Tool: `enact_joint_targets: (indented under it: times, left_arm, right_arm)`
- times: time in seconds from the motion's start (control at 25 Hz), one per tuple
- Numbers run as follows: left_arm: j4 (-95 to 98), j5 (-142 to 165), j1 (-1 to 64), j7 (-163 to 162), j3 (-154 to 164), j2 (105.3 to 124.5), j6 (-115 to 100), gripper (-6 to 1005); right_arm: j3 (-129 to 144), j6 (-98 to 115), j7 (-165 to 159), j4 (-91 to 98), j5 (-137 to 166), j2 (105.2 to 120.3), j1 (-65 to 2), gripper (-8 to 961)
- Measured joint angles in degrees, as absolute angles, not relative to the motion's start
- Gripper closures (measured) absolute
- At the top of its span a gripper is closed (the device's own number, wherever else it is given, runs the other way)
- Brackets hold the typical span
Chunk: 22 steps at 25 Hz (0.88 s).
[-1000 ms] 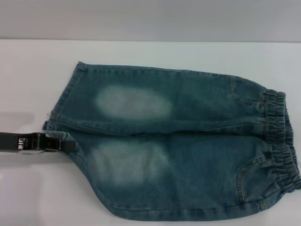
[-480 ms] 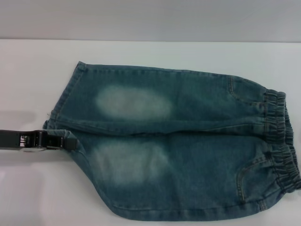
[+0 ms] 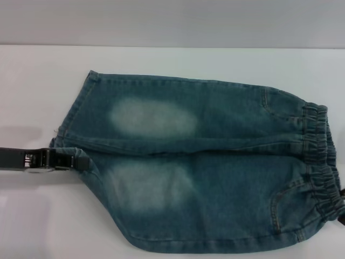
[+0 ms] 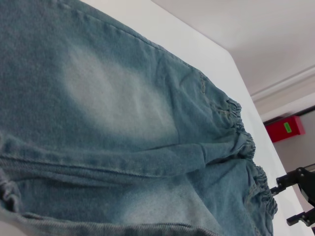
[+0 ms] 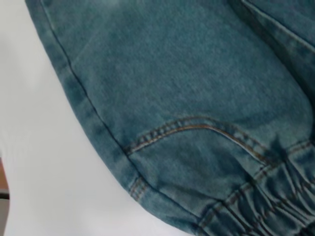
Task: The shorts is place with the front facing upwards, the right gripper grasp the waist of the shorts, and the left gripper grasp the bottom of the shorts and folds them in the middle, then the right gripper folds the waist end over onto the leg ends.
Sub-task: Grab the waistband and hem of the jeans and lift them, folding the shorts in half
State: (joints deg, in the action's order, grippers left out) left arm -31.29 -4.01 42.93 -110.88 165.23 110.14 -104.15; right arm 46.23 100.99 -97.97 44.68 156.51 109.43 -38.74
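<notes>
The blue denim shorts [image 3: 205,162] lie front up on the white table, with the ruched waist [image 3: 321,162] to the right and the bottom of the shorts [image 3: 73,116] to the left. My left gripper [image 3: 80,162] reaches in from the left and is shut on the near leg's hem corner, which is bunched and pulled toward it. My right gripper [image 4: 290,201] stands beside the near end of the waist [image 4: 246,147], prongs apart. In the head view it is only a dark sliver [image 3: 342,217] at the right edge. The right wrist view shows the front pocket seam [image 5: 197,125] and waist gathers [image 5: 266,206] close up.
Bare white table [image 3: 38,86] surrounds the shorts on the left and far side, ending at a grey wall behind. A red box [image 4: 284,129] sits beyond the table's far end in the left wrist view.
My left gripper has barely moved with the hem corner. A dark part of the right gripper has appeared at the right edge by the waist's near end.
</notes>
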Motion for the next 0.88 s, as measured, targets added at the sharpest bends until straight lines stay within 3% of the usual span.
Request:
enact_joint_targets:
  times: [0.88]
  left_arm:
    - [-31.2,-4.0,43.0,-110.2,165.2,110.39,-103.2,896]
  right_arm:
    - [46.2,104.8,-95.4,44.3,154.1,110.21,-39.8,264]
